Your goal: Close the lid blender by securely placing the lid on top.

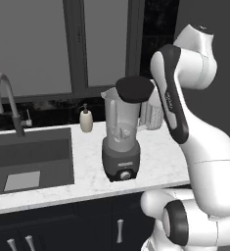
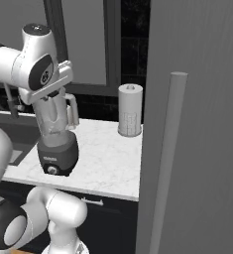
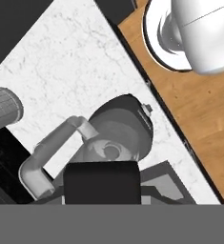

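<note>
The blender (image 1: 120,147) stands on the marble counter, a clear jar with a side handle on a dark grey base with a front knob. In the right base view the blender (image 2: 57,141) sits under my hand. The black lid (image 1: 134,89) hangs at the jar's mouth, over its right rim; I cannot tell whether it touches. From above, in the hand view, the lid (image 3: 102,178) lies over the near part of the open jar (image 3: 114,143). My gripper (image 3: 102,196) is shut on the lid, and its fingertips are hidden by it.
A sink (image 1: 33,162) with a curved faucet (image 1: 9,98) lies left of the blender, and a beige soap bottle (image 1: 86,119) stands behind it. A white ribbed cylinder (image 2: 130,110) stands to the right. A tall grey panel (image 2: 197,124) closes off the counter's right end.
</note>
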Controlling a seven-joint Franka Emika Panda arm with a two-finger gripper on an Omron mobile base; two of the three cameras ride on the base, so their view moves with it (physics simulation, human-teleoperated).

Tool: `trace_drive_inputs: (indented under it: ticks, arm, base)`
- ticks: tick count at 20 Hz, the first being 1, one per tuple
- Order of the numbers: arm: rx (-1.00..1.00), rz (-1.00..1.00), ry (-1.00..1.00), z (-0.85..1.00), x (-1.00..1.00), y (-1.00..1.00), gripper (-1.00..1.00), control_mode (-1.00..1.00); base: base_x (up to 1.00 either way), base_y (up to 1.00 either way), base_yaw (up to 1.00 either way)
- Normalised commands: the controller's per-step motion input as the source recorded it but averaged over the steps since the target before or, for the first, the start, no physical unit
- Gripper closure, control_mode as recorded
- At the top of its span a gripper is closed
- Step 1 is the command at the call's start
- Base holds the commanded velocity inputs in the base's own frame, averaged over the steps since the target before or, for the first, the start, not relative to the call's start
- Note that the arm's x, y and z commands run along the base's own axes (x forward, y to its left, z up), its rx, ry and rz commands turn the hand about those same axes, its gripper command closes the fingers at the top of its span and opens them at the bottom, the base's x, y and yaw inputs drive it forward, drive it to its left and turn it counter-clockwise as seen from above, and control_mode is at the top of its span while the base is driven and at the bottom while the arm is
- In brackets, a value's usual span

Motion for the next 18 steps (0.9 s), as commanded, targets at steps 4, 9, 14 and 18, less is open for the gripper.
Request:
trace_drive_inputs:
  ticks: [4, 9, 14, 18]
  arm:
    - [0.00, -0.10, 0.05, 0.00, 0.09, 0.37, 1.00, -1.00]
    - [0.00, -0.11, 0.10, 0.00, 0.17, 0.26, 1.00, -1.00]
    - [0.04, -0.13, 0.08, 0.00, 0.24, 0.14, 1.00, -1.00]
    - [0.07, -0.16, 0.02, 0.00, 0.22, 0.04, 1.00, -1.00]
  base:
    - [0.00, 0.00, 0.00]
    - [0.00, 0.00, 0.00]
    - [0.00, 0.00, 0.00]
    - [0.00, 0.00, 0.00]
